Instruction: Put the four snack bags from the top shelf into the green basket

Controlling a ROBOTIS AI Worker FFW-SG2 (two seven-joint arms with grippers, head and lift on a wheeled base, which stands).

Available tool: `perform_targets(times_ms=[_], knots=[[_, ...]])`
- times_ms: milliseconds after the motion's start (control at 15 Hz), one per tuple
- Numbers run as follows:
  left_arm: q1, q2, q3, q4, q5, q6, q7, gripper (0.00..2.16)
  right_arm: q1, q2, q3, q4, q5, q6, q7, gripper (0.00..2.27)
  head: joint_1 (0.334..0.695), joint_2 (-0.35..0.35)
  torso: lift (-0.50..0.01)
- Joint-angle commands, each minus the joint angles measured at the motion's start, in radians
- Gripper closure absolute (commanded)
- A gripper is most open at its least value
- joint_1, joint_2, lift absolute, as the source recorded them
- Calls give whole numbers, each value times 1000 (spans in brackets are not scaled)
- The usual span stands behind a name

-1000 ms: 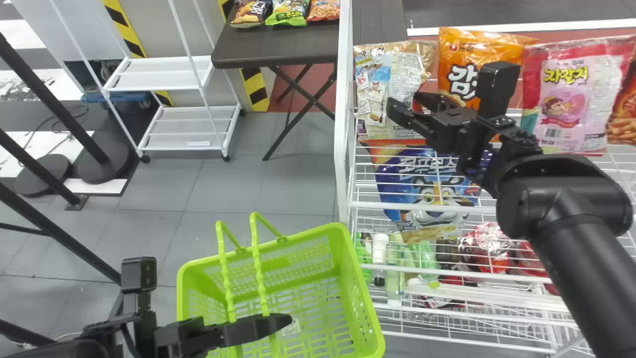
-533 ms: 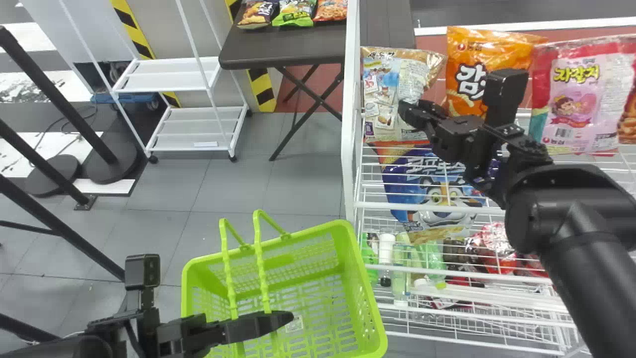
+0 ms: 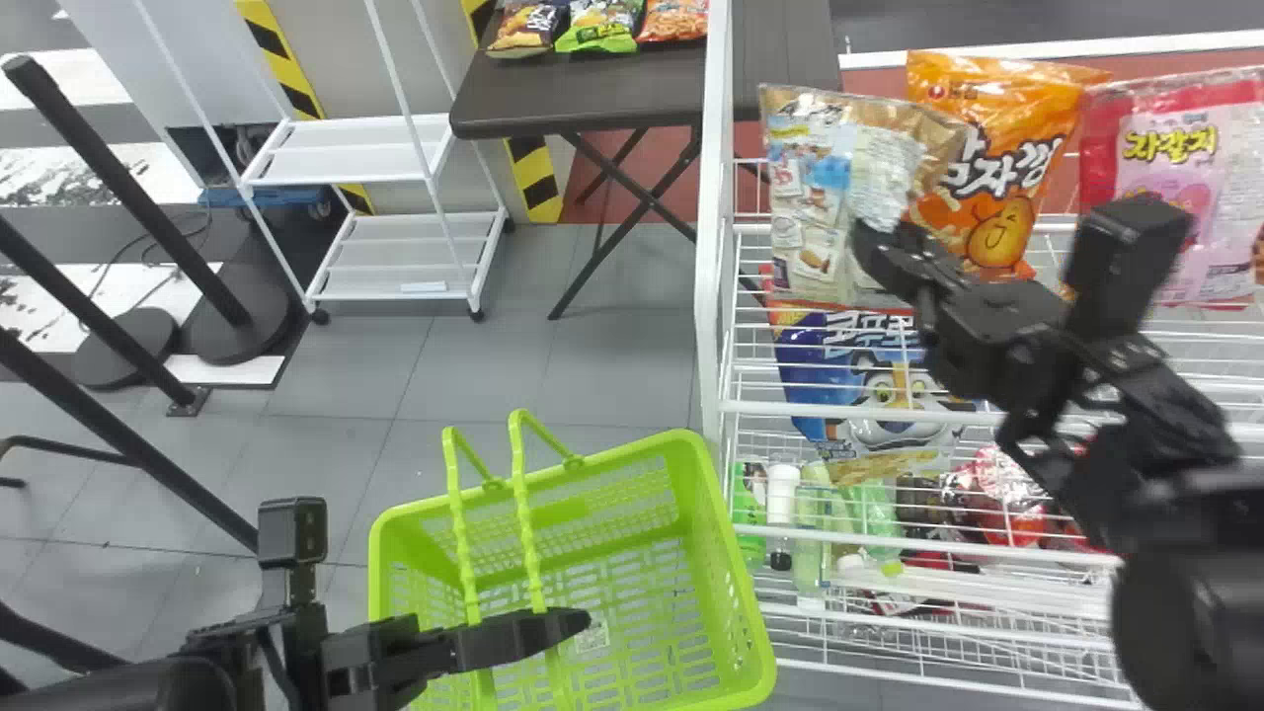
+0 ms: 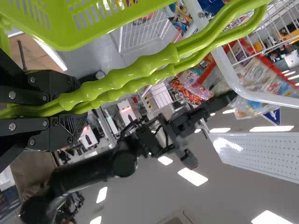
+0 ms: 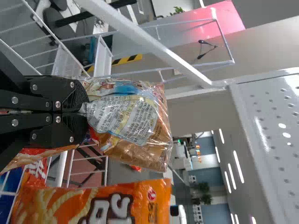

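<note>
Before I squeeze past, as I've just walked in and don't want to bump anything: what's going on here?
The robot's right gripper pinches the tan snack bag up at the top shelf, beside the orange bag. Its left gripper holds the handles of the green basket. The tan snack bag isn't in there yet.

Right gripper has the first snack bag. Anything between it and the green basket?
Yes. The shelf's white side frame stands between the snack bag in the right gripper and the green basket. The basket's raised handles also cross the left part of its opening.
</note>
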State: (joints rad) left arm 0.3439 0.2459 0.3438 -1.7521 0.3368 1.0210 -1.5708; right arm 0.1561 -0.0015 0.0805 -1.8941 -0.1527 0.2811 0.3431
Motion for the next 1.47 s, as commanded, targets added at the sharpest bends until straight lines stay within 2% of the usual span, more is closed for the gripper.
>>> perform_targets(times_ms=[0, 267, 467, 600, 867, 1200, 1267, 1333, 1400], knots=[[1, -3, 1, 6, -1, 0, -10, 2148, 172, 2, -25, -186, -13, 22, 0, 2223, 695, 149, 0], [7, -14, 12, 8, -4, -3, -10, 2148, 393, 2, 7, -373, -7, 93, 7, 2223, 695, 143, 0], [6, -17, 12, 6, -5, -3, -10, 2148, 454, 2, 42, -444, -18, 316, 10, 2223, 695, 193, 0], [4, -19, 12, 6, -4, -3, -10, 2148, 441, 2, 88, -418, -13, 405, 11, 2223, 695, 229, 0], [4, -23, 1, -3, -2, 3, -10, 2148, 318, 2, 225, -258, -16, 418, -6, 2223, 695, 342, 0], [4, -28, 0, -4, -2, 0, -10, 2148, 171, 2, 380, -79, -8, 519, -104, 2213, 695, 350, 0], [4, -28, 0, -4, -2, 0, -10, 2148, 154, 2, 400, -54, -10, 531, -113, 2108, 695, 350, 0], [3, -28, 0, -4, -2, 0, -10, 2148, 128, 2, 421, -23, -8, 534, -116, 1781, 695, 350, 0], [3, -28, -3, -4, -2, 0, -10, 2148, 97, 2, 444, 18, -8, 531, -115, 815, 695, 350, 0]])
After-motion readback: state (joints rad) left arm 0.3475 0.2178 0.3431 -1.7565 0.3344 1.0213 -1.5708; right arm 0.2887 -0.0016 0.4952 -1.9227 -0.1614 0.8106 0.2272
